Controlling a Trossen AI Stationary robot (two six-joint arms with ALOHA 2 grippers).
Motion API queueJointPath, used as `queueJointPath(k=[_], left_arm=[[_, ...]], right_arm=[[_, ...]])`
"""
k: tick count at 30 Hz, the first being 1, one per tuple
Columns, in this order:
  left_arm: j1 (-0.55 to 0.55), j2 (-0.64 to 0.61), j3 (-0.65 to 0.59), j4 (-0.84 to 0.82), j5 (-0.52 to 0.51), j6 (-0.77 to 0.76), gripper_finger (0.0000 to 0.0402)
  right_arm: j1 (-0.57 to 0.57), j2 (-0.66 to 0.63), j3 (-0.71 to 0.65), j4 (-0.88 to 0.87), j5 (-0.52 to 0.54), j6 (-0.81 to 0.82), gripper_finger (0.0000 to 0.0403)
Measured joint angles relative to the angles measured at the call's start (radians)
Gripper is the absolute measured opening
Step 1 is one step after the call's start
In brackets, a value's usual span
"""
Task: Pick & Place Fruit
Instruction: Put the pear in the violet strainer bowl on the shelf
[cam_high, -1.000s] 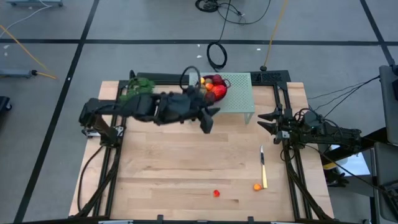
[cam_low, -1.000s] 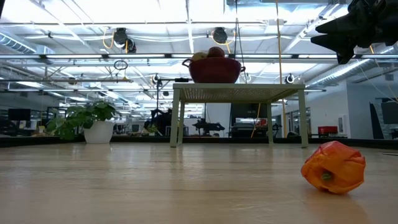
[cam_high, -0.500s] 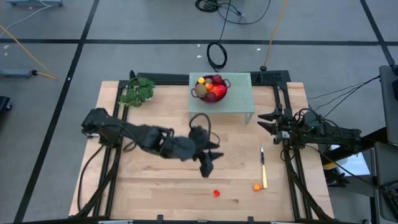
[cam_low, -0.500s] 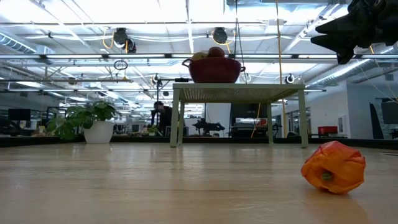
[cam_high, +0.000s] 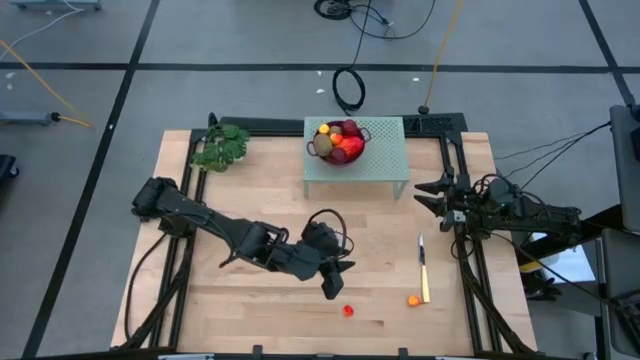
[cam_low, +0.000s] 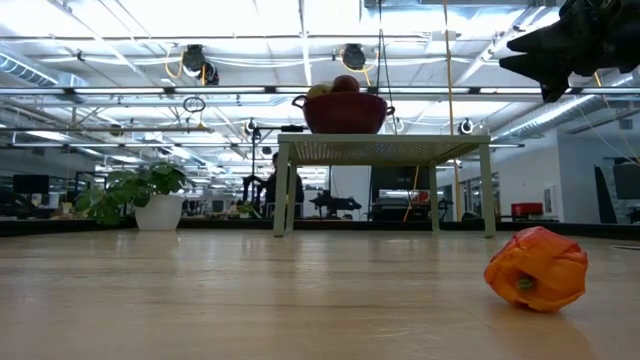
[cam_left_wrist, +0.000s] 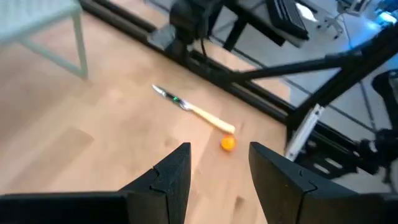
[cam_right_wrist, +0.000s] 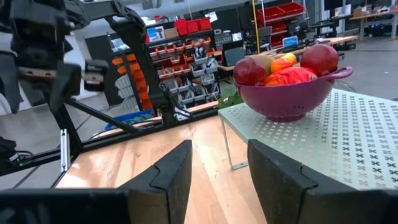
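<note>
— Where does the fruit sit, taking the pale green perforated metal stand (cam_high: 378, 160) as the mark?

— Most of it is heaped in the dark red plastic colander bowl (cam_high: 340, 143) on top of that stand: dark red balls, an orange-red piece, a yellow one. Two pieces lie loose on the light wooden table (cam_high: 240, 300), well out from the stand toward the near edge: a crumpled orange-red fruit (cam_high: 348, 311) and a tiny orange ball (cam_high: 413, 299).

— And the arms?

— The left gripper (cam_high: 333, 288) hangs over the table, out in front of the stand, much higher than the orange-red fruit and not touching it. Its fingers (cam_left_wrist: 176, 171) stand parted with nothing between them. The right gripper (cam_high: 424, 191) waits off the stand's right end, fingers spread and empty, facing the bowl.

— Anything in the way?

— A slim knife with a yellow handle (cam_high: 423, 268) lies between the stand and the tiny orange ball, its handle end touching or nearly touching the ball. A leafy green sprig (cam_high: 221, 146) sits beyond the stand's left end, well clear of both arms.

— The room behind?

— A person (cam_low: 277, 182) stands far off, seen between the stand's legs.
</note>
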Motion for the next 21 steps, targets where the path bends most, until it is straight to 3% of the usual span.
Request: queueJointPath(k=[9, 14, 21], left_arm=[[-0.002, -0.013, -0.146, 0.016, 0.087, -0.028, 0.0161], [-0.002, -0.029, -0.194, 0.016, 0.145, 0.009, 0.0161], [0.002, -0.096, -0.296, 0.065, 0.193, 0.091, 0.0161]], right_arm=[[0.000, 0.000, 0.000, 0.003, -0.002, 0.088, 0.0151], [0.000, 0.000, 0.000, 0.008, -0.053, 0.120, 0.0151], [0.000, 0.002, 0.000, 0.131, -0.078, 0.229, 0.0151]])
